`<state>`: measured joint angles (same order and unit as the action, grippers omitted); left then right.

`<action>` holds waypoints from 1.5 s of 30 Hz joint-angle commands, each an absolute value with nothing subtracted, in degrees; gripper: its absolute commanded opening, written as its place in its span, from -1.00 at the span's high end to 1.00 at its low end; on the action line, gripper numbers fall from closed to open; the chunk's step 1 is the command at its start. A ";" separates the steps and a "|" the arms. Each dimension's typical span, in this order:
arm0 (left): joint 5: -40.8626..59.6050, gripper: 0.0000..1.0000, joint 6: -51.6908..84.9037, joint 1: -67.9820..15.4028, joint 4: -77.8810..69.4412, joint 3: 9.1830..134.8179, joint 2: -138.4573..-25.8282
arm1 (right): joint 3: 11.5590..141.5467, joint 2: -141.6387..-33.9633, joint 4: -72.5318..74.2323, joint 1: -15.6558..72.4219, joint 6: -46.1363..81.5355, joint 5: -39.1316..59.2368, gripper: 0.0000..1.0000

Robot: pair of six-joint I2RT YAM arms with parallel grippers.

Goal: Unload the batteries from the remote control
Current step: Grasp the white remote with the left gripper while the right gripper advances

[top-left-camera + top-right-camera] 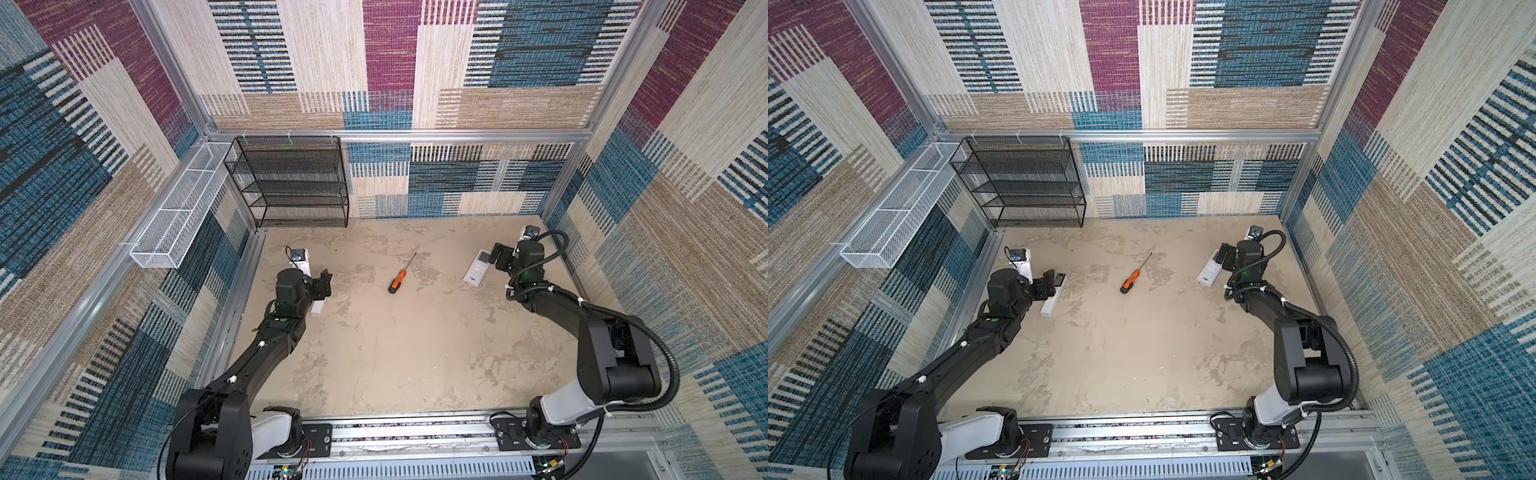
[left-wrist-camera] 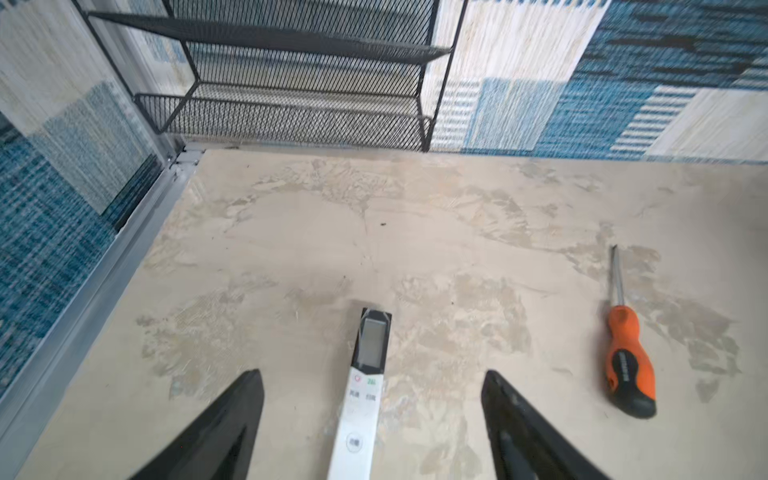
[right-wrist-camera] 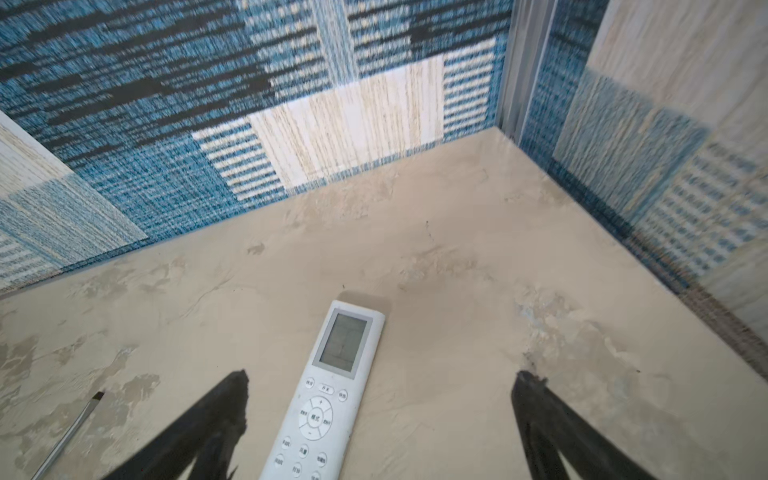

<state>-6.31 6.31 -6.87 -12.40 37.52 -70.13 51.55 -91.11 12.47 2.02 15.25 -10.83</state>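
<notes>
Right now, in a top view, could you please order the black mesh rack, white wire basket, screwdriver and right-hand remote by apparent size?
1. black mesh rack
2. white wire basket
3. screwdriver and right-hand remote: alike; remote partly hidden.

Screwdriver (image 1: 1132, 278) lies centre — slim remote (image 1: 1051, 302) left, wide remote (image 1: 1208, 273) right.
</notes>
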 commanded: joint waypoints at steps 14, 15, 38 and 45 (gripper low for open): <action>-3.21 -0.58 11.53 -7.03 25.72 59.33 -93.64 | 59.71 -94.48 3.29 19.79 19.64 -5.11 -1.00; -3.72 -0.58 11.67 -7.03 26.04 59.85 -94.85 | 59.89 -94.48 3.58 20.75 19.69 -4.55 -1.00; -1.91 0.07 16.43 -6.86 32.39 69.71 -106.96 | 67.24 -99.84 0.77 28.12 22.39 -0.71 -0.90; 2.85 0.22 19.42 -7.01 30.53 67.50 -108.15 | 66.76 -99.10 2.04 28.07 23.61 0.43 -0.89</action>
<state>-1.02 16.56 -6.90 30.33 68.62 -107.37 66.74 -99.70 1.02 28.05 22.44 -0.45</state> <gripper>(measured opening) 0.400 0.946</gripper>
